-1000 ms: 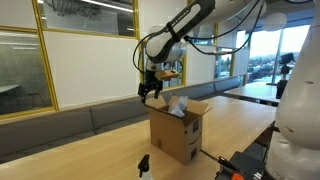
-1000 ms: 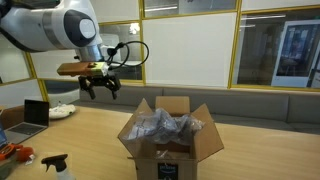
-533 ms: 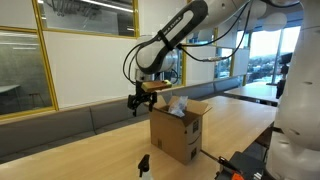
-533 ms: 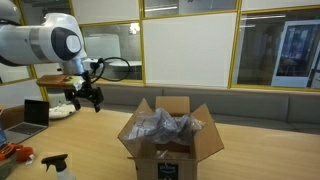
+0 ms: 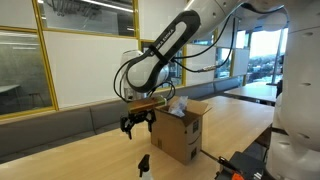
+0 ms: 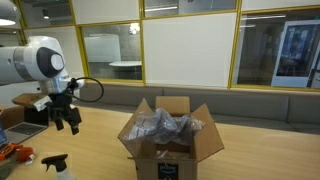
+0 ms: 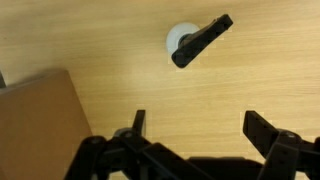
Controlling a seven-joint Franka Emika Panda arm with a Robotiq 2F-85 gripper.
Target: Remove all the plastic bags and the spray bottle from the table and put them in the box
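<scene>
In an exterior view the black claw [image 5: 135, 123] hangs empty, spread apart, above the black-topped white spray bottle [image 5: 144, 165] on the wooden table [image 5: 90, 152]. In an exterior view crumpled clear plastic bags [image 6: 165, 125] fill the brown cardboard box [image 6: 170, 152]. The wrist view frames the bottle ahead of the parted jaws, probably lining up a grasp.

The table [image 7: 90, 45] is seen as light wood with a fine straight grain and a smooth satin finish. The box [image 6: 172, 158] is made of plain brown cardboard, matt, with creased flaps. The bags [image 6: 165, 127] are shown as thin, crinkled plastic, greyish and faintly shiny. The spray bottle [image 7: 195, 42] is formed of what looks like smooth plastic, white in the body and black in the trigger head. The gripper [image 7: 195, 125] is finished in matt black, and the arm [image 6: 35, 62] is clad in glossy white shells.
</scene>
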